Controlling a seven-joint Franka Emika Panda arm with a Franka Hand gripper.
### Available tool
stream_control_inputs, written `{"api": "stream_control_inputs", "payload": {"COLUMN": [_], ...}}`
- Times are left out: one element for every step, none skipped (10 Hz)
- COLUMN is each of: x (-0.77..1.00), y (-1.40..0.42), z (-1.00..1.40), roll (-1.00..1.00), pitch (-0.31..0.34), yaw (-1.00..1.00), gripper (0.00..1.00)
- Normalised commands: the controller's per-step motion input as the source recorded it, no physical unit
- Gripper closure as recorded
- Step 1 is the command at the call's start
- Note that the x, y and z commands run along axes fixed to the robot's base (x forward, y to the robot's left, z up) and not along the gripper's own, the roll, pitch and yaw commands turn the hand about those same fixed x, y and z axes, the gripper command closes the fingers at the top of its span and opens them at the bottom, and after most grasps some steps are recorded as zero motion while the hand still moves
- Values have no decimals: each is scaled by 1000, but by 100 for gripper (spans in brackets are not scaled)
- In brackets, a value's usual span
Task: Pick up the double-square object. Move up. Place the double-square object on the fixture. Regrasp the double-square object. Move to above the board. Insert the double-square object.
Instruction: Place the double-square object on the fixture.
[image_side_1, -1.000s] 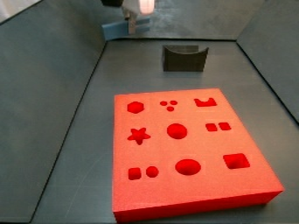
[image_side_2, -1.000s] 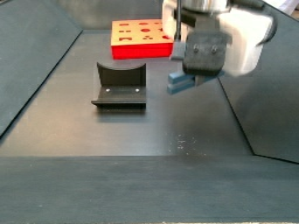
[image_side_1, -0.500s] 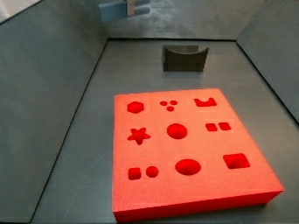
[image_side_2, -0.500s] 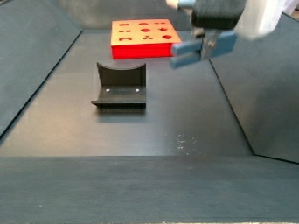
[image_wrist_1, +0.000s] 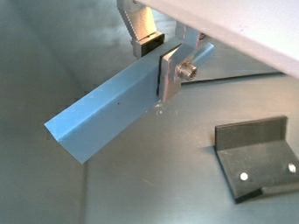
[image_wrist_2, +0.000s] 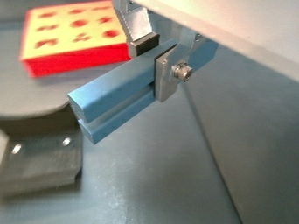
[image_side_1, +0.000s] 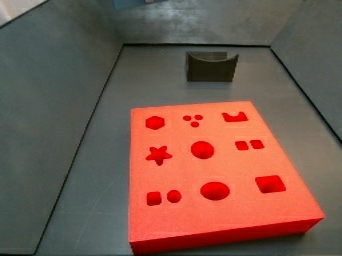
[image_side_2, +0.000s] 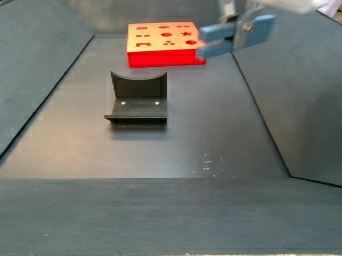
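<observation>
- Fixture (image_side_2: 136, 97) sits on the dark floor well below the tool (image_wrist_1: 160, 66) and off to one side of it; this is the gap the coming move has to close, since the task next calls for setting the piece on the fixture.
- In a side view the double-square object (image_side_2: 238, 31) hangs high near the top edge, in the air and clear of everything, with the board (image_side_2: 164, 45) behind it and the fixture nearer the camera.
- Its long axis lies roughly level and slanted; in a wrist view it runs out from the tool to a free end, the grip being near the other end.
- The tool is closed down to the thickness of the block: both wrist views show the silver finger plates (image_wrist_2: 167, 73) pressed against its opposite faces, nothing else between them.
- The double-square object (image_wrist_2: 138, 89) shows a groove along its length in a wrist view, and the fixture (image_wrist_2: 41, 164) lies beneath its free end there.
- In the side view facing the board (image_side_1: 221, 170), just a sliver of the block and a fingertip show at the top edge; only the fixture (image_side_1: 211, 66) stands beyond the red slab, its notch upward and empty.
- My judgement: lifting looks done, and the next move needs travel sideways and down toward the notch, with the long axis turned to suit it.
</observation>
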Motion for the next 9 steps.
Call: {"api": "stream_control_inputs", "payload": {"x": [1000, 1000, 1000, 1000, 1000, 1000, 941, 777, 655], "y": [-121, -89, -86, -73, -60, -49, -41, -26, -20], "z": [-420, -323, -277, -238, -220, -176, -146, -89, -67], "roll": [108, 113, 115, 125, 136, 153, 164, 190, 211], "pitch": [-76, -69, -63, -59, -56, -52, -47, -38, -37], "yaw": [1000, 1000, 1000, 1000, 1000, 1000, 1000, 1000, 1000], "gripper": [100, 100, 100, 100, 100, 100, 100, 100, 100]}}
